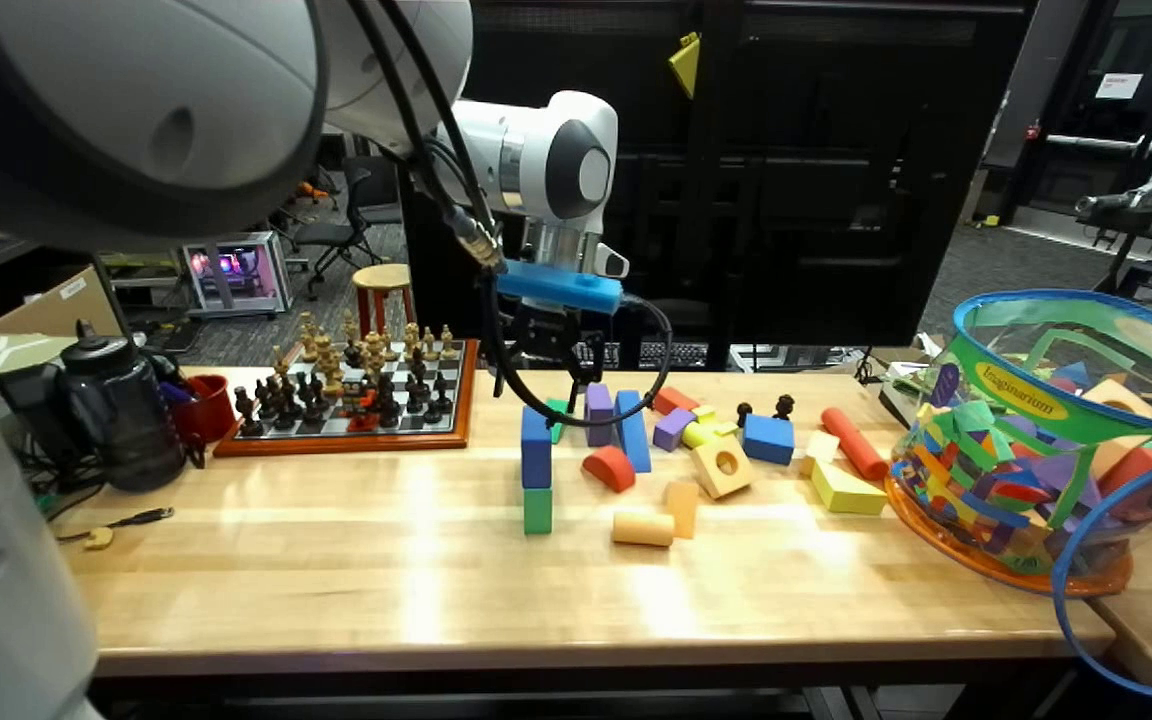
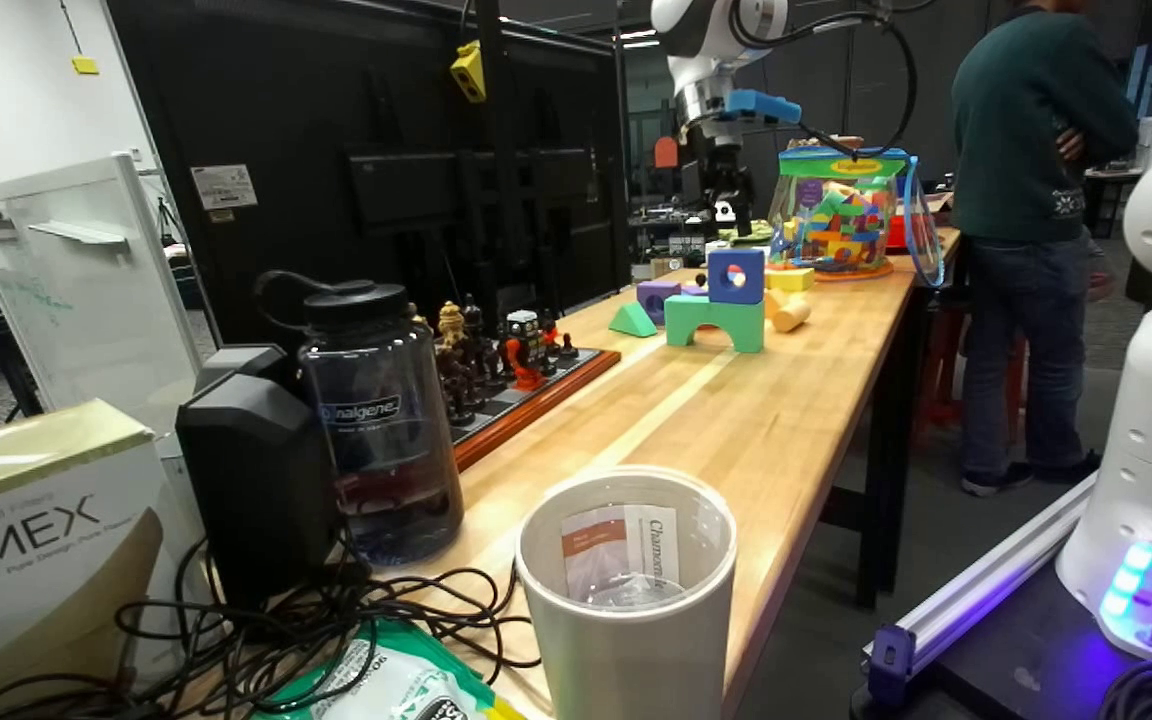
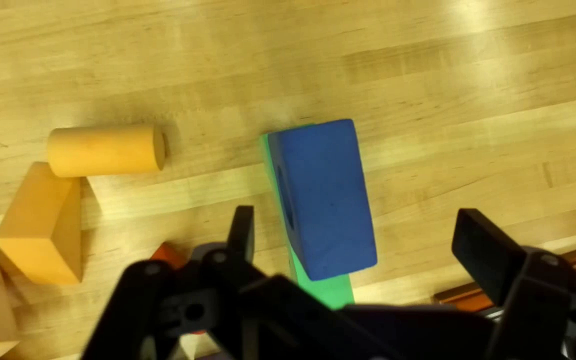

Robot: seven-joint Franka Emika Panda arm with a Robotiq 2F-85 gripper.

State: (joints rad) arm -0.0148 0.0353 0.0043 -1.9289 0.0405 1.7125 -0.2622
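1. gripper [image 3: 355,230]: jaws spread wide, we see nothing held; above green arch [image 2: 714,311].
2. green arch: upright, feet down.
3. blue block [image 3: 328,200]: atop green arch; we judge it light, slightly soft, unbreakable; best held across narrow width.

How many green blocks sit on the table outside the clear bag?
2: the arch under the blue block, and the triangle left of it in an exterior view. Others may be hidden.
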